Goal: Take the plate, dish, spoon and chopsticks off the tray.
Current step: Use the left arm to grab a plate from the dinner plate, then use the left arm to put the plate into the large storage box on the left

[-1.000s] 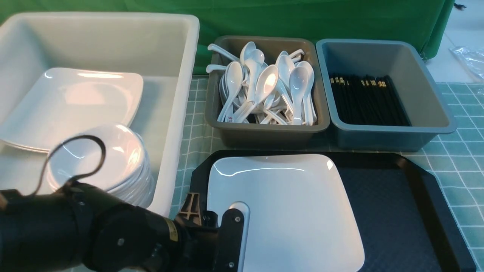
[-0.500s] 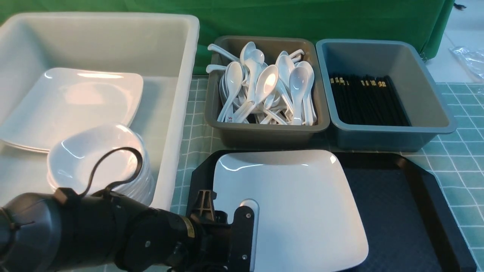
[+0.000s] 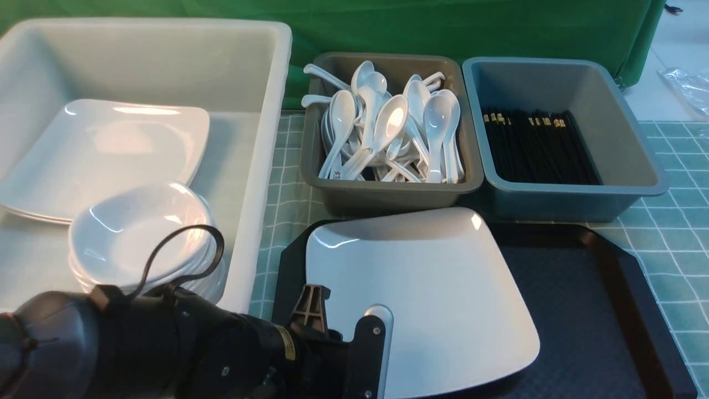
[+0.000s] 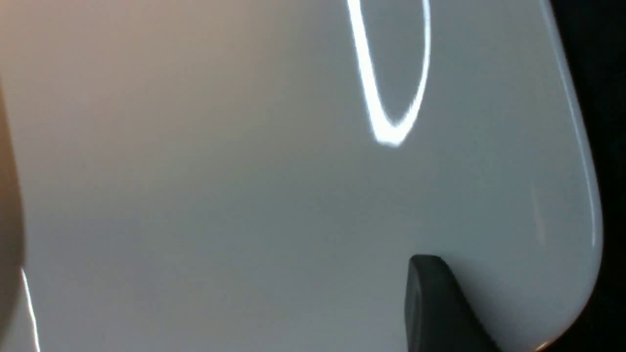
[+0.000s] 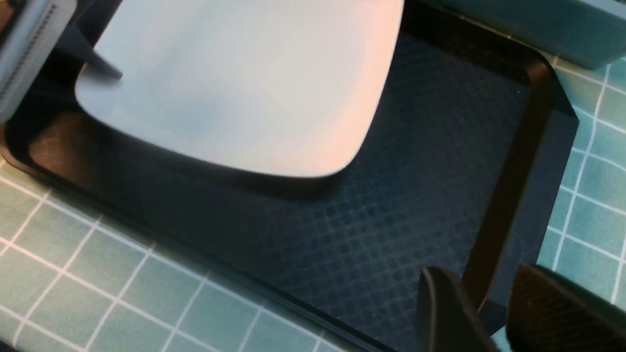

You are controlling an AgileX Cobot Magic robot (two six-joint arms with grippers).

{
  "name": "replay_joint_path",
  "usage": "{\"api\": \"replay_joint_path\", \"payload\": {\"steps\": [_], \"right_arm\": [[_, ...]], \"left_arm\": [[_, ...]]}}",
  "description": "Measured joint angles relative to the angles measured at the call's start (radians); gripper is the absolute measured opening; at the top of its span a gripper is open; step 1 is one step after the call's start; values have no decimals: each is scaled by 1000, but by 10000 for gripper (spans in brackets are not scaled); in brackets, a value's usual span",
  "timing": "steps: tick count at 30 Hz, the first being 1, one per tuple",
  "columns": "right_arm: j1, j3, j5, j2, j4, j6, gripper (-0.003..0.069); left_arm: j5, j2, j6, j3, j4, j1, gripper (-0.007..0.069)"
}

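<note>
Clamping the plate (image 3: pixel 437 288) at 7 o'clock, the left gripper (image 3: pixel 372 338) is still closing on its edge over the tray (image 3: pixel 598 310) (nothing else showing there), nearly finishing the clearing.

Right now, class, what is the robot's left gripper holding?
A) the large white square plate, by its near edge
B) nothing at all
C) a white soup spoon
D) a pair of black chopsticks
A: in the front view the left gripper is closing on the near edge of the plate, with one finger lying on the plate's top face, above the tray.
</note>
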Motion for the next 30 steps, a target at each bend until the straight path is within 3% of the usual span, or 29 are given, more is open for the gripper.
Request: {"api": "replay_joint_path", "payload": {"steps": [9, 14, 17, 19, 20, 22, 30], "right_arm": [[0, 0, -1, 0, 10, 18, 238], [0, 0, -28, 0, 11, 41, 218], [0, -9, -37, 0, 11, 47, 168], [0, -21, -42, 0, 12, 48, 120], [0, -40, -45, 0, 13, 49, 53], [0, -67, -49, 0, 13, 50, 25], [0, -121, -71, 0, 13, 51, 20]], "left_arm": [[172, -284, -113, 2, -8, -141, 50], [248, -451, -167, 9, -15, -148, 39], [262, -512, -178, 10, -16, -148, 37], [276, -550, -186, 6, -19, -148, 36], [306, -582, -210, -7, -26, -148, 34], [343, -611, -228, -36, -27, -148, 34], [377, -681, -282, -227, -22, -148, 34]]}}
